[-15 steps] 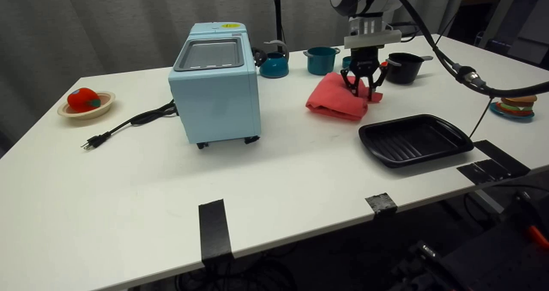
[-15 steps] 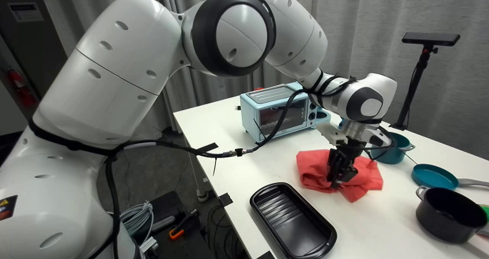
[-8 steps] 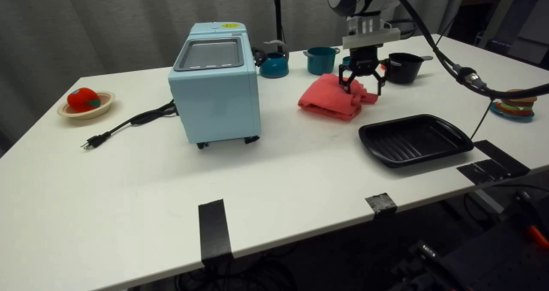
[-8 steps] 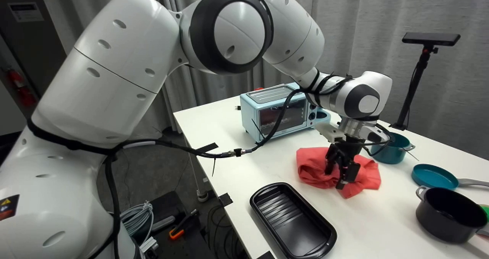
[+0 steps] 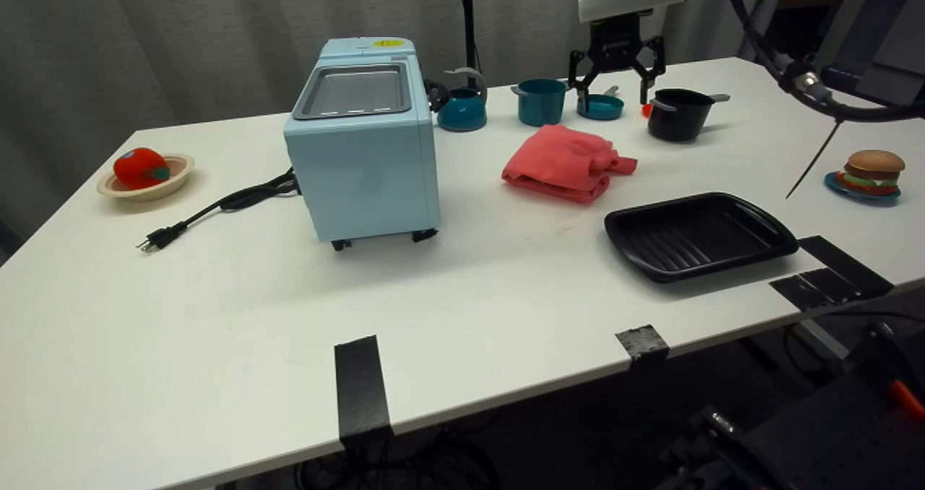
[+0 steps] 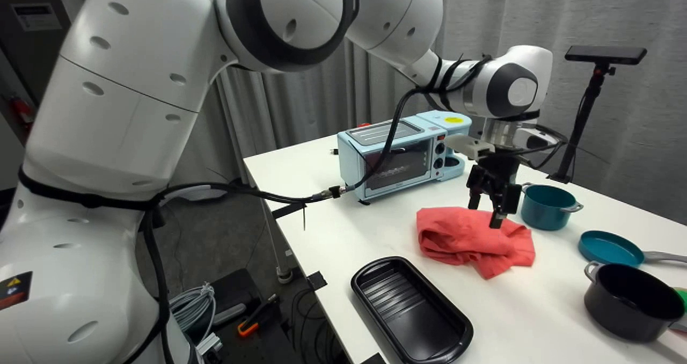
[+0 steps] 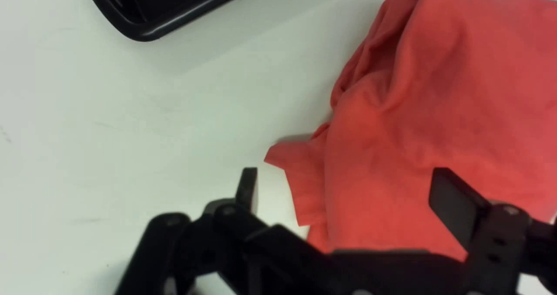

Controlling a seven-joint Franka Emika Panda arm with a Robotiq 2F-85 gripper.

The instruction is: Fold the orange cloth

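Note:
The orange cloth (image 5: 558, 159) lies as a folded, wrinkled coral bundle on the white table, with a small flap sticking out at one end. In an exterior view the cloth (image 6: 456, 232) shows loose creases along its near edge. My gripper (image 5: 616, 102) hangs in the air above it, apart from the fabric, fingers spread wide and nothing between them. From the wrist view, the cloth (image 7: 435, 125) fills the right side, below the open gripper (image 7: 343, 177). One finger (image 7: 248, 188) appears over bare table, the opposite one over the fabric.
A black grill pan (image 5: 699, 235) sits close to the cloth. The light blue toaster oven (image 5: 365, 165) stands on its other side. Behind are a teal pot (image 5: 542, 102), a teal pan (image 6: 609, 247) and a black pot (image 6: 630, 302). A burger on a plate (image 5: 867, 175) lies farther off.
The gripper has let go of the cloth, spread its fingers and risen clear of it. The cloth shifted slightly toward the toaster oven, then stayed put on the table.

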